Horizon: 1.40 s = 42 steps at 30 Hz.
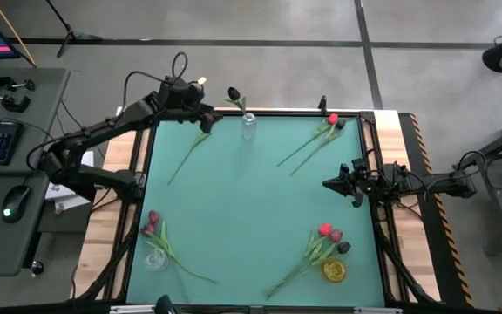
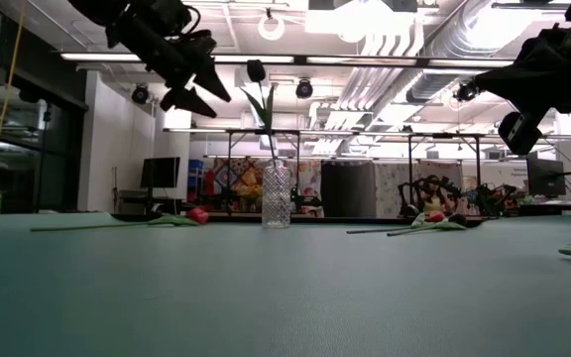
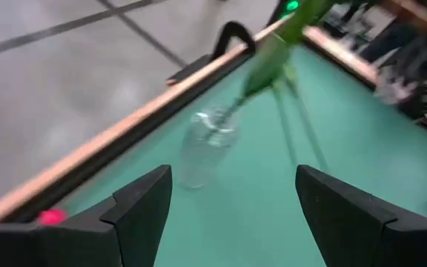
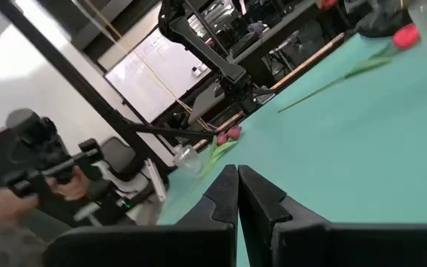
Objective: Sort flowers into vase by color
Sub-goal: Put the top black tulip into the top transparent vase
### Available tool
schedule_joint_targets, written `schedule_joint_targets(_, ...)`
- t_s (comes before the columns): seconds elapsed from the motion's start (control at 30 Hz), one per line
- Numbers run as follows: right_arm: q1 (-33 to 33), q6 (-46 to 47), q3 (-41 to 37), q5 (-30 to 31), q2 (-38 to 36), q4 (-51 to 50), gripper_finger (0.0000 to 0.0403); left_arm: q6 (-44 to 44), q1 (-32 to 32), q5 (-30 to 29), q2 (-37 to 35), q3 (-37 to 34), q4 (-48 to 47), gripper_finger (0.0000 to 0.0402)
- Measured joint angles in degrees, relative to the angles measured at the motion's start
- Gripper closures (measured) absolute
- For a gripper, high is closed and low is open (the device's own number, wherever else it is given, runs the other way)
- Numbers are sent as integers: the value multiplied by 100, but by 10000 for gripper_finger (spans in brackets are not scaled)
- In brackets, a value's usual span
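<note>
Left end effector (image 1: 206, 119) apart, empty, beside clear glass vase (image 1: 248, 125) holding 1 black-headed tulip (image 1: 233, 92) (far table (image 1: 251, 218) edge); right end effector (image 1: 328, 183) together.

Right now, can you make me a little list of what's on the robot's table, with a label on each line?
table: green top
clear vase at the far edge: holds one black tulip
clear vase near left corner: two dark pink tulips lie beside it
yellow vase near right corner: red tulips lie beside it
left gripper: open, raised beside the far vase
right gripper: shut, waiting at the right edge
</note>
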Motion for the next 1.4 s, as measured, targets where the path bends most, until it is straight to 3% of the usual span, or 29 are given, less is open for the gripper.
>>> schedule_joint_targets(0.2, 2, -435, -2, 204, 1, 47, 402, -501, -337, -19, -472, -733, 478, 126)
schedule_joint_targets(0.3, 1, 159, 0, 1317, 2, 626, 402, -720, -362, -66, -754, -967, 523, 126)
schedule_joint_targets(0.43, -4, 1316, -1, 3780, 8, 1646, 402, -1023, -373, -449, -1095, -1149, 518, 126)
schedule_joint_targets(0.53, -3, 1556, 0, 4422, 115, 2075, 402, -1097, -370, -724, -1280, -1194, 521, 126)
schedule_joint_targets(0.63, -1, 1968, -2, 4241, 577, 2727, 402, -982, -286, -843, -1334, -1194, 589, 126)
schedule_joint_targets(0.77, -42, 1811, 239, 4002, 1794, 3354, 402, -948, 1, -810, -1257, -1201, 1023, 126)
schedule_joint_targets(0.9, -421, 1792, 1076, 3935, 3337, 3225, 402, -682, 449, -118, -1135, -1201, 1277, 126)
schedule_joint_targets(0.97, -711, 1835, 1602, 3845, 4004, 2607, 402, -551, 695, 194, -1077, -1201, 1252, 126)
schedule_joint_targets(1.07, -1317, 2671, 2496, 3505, 4796, 574, 402, -486, 1035, 467, -983, -1201, 1191, 126)
schedule_joint_targets(1.17, -2019, 4066, 3313, 2471, 5491, -1935, 401, -469, 1309, 716, -895, -1201, 1169, 126)
schedule_joint_targets(1.23, -2437, 4352, 3685, 1832, 5940, -3127, 393, -373, 1433, 779, -849, -1201, 1162, 126)
schedule_joint_targets(1.4, -3261, 4057, 4064, 1322, 6821, -3369, 324, -313, 1603, 1013, -794, -1201, 1151, 126)
